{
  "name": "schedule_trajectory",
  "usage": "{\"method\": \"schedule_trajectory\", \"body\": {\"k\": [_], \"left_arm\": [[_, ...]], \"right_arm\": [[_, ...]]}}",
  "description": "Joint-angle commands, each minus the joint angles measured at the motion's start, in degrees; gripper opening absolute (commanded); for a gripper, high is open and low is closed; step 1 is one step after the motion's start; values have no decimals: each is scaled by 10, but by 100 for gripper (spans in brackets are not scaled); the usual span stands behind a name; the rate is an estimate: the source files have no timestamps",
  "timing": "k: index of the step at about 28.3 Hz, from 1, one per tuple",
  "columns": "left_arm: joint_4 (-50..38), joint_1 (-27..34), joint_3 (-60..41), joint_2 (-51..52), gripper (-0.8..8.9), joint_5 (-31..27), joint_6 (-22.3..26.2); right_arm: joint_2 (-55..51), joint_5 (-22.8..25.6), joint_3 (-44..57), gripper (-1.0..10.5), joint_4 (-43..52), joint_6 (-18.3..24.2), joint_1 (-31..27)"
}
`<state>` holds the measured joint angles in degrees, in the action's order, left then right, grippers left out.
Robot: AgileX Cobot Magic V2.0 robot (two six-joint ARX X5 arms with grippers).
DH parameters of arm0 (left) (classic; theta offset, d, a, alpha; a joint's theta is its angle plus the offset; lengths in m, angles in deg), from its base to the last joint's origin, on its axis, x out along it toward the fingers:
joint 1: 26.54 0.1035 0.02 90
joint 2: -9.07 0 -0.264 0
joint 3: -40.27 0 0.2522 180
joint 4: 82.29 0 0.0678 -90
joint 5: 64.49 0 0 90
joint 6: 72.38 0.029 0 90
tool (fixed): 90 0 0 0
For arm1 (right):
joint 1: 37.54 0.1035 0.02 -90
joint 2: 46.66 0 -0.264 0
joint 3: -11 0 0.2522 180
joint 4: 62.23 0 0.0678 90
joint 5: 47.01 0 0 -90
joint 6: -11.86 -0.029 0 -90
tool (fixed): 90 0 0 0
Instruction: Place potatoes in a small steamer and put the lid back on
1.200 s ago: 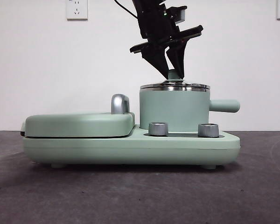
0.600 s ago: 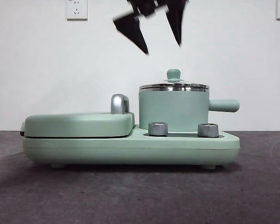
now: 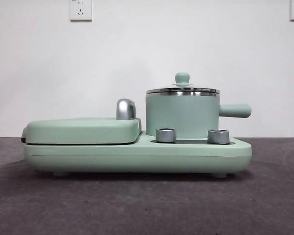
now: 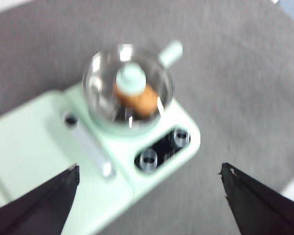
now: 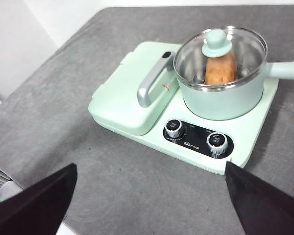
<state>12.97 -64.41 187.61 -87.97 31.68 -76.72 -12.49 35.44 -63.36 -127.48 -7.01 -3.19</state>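
On the dark grey table (image 3: pixel 49 205), a mint-green cooker base (image 3: pixel 137 156) was recorded, seen side-on from the front. At its left end the flat green griddle cover (image 3: pixel 83 129) was noted lying closed, with a chrome handle (image 3: pixel 126 108) standing at its inner edge. Further right, the small steamer (image 3: pixel 182 116) was seen upright on the base, its stubby handle (image 3: pixel 235 110) pointing away from the griddle. The lid (image 3: pixel 183 90) was found seated level on the steel rim, the green knob (image 3: pixel 182 78) uppermost. Two steel dials (image 3: pixel 166 135) were observed on the base in front of the pot. Through the glass, in the right wrist view, the potato (image 5: pixel 220 70) was seen lying inside the steamer, partly masked by the knob; in the blurred left wrist view it was made out as an orange patch (image 4: pixel 139 98) under the lid. No arm was visible in the front view. The left gripper (image 4: pixel 149 196) was held above the cooker, looking down on it, well apart from the lid; its jaws were spread wide with nothing between them. The right gripper (image 5: pixel 152 196) was held high and off to one side of the base, on the side of the dials, its jaws likewise wide apart and gripping nothing. On the white wall behind, a socket (image 3: pixel 81 10) was noted at upper left.
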Motion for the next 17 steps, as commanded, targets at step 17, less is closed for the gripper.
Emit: {"method": "schedule_trajectory", "body": {"k": [17], "left_arm": [[-335, 4, -765, 575, 220, -3, -65]], "right_arm": [[4, -1, -5, 353, 7, 18, 4]]}}
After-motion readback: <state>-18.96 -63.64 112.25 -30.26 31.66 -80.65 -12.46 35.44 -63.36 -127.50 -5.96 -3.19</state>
